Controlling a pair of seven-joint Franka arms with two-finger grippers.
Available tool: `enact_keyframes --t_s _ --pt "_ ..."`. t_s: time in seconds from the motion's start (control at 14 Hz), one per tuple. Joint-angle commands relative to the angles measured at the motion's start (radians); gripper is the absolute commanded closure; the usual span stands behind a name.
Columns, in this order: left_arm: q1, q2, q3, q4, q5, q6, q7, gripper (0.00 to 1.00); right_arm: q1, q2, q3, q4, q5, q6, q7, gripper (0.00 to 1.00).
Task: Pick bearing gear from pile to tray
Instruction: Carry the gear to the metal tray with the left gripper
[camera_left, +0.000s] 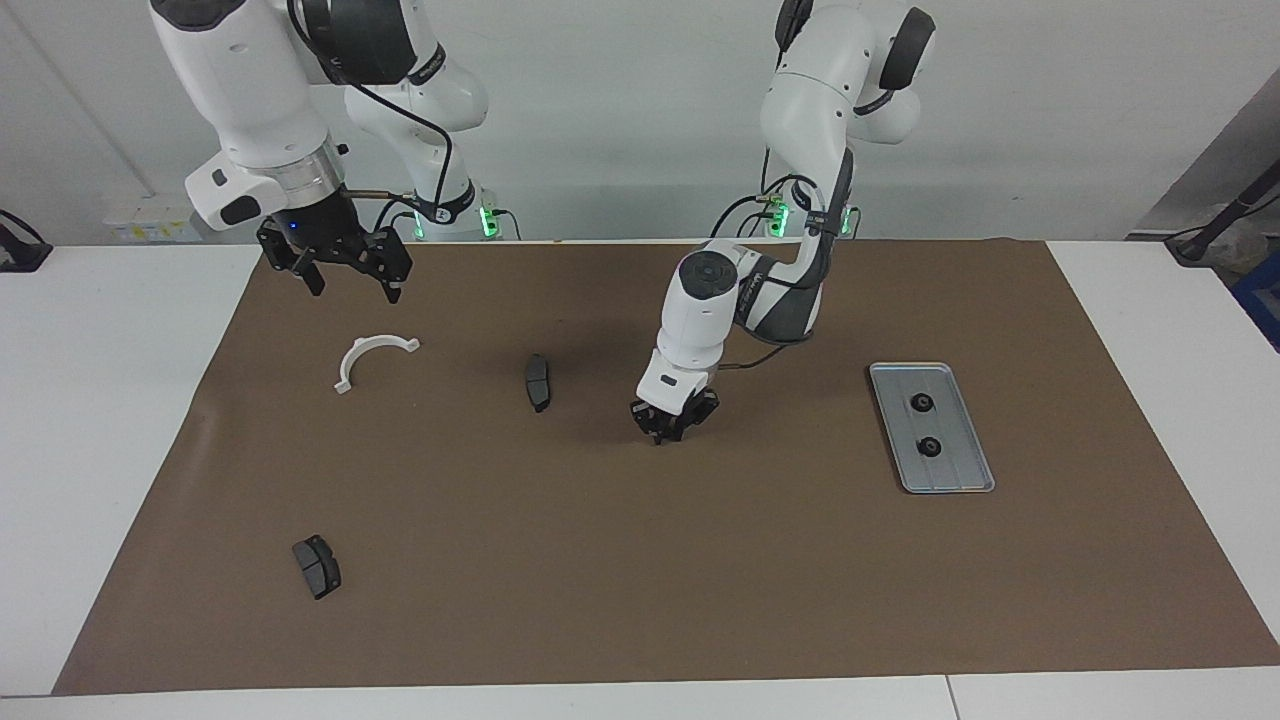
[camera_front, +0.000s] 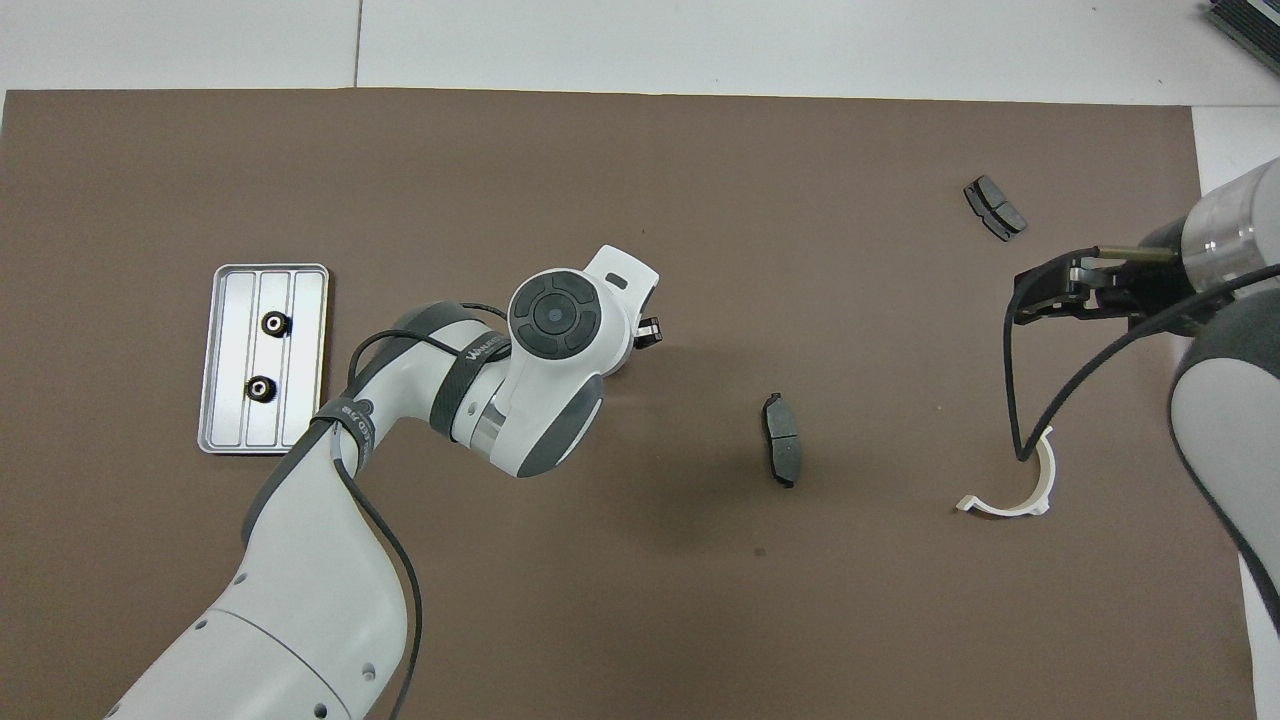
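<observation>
The silver-grey tray lies toward the left arm's end of the table and holds two small black gears. It also shows in the overhead view with both gears. My left gripper is low at the brown mat near the table's middle, between the tray and a brake pad; its tip shows in the overhead view. No loose gear shows on the mat. My right gripper is open and empty, raised above the white curved bracket, and waits.
One dark grey brake pad lies beside the left gripper toward the right arm's end. A second brake pad lies farther from the robots. The bracket shows in the overhead view.
</observation>
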Motion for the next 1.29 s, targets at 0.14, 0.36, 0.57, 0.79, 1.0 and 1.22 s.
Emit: enact_keyframes --t_s 0.14,0.36,0.57,0.79,1.0,1.22 --pt "0.002 0.016 0.002 0.019 0.006 0.002 0.014 0.74 -0.007 -0.016 0.003 -0.008 0.000 -0.004 -0.050 0.00" --pt "0.003 0.016 0.002 0.019 0.006 -0.003 0.014 0.79 -0.008 -0.016 0.003 -0.008 0.003 0.000 -0.048 0.00" --pt "0.003 0.016 0.002 0.021 0.006 -0.008 0.014 0.80 -0.018 -0.016 0.003 -0.009 0.015 0.000 -0.045 0.00" --pt "0.009 0.011 0.004 0.024 0.007 -0.030 0.014 0.82 -0.018 -0.016 0.003 -0.009 0.015 -0.001 -0.045 0.00" --pt "0.019 0.013 0.002 0.056 0.021 -0.089 0.014 0.86 -0.018 -0.016 0.002 -0.011 0.017 -0.004 -0.045 0.00" --pt "0.031 0.003 0.005 0.065 0.020 -0.121 0.023 0.86 -0.016 -0.016 0.002 -0.011 0.017 -0.003 -0.045 0.00"
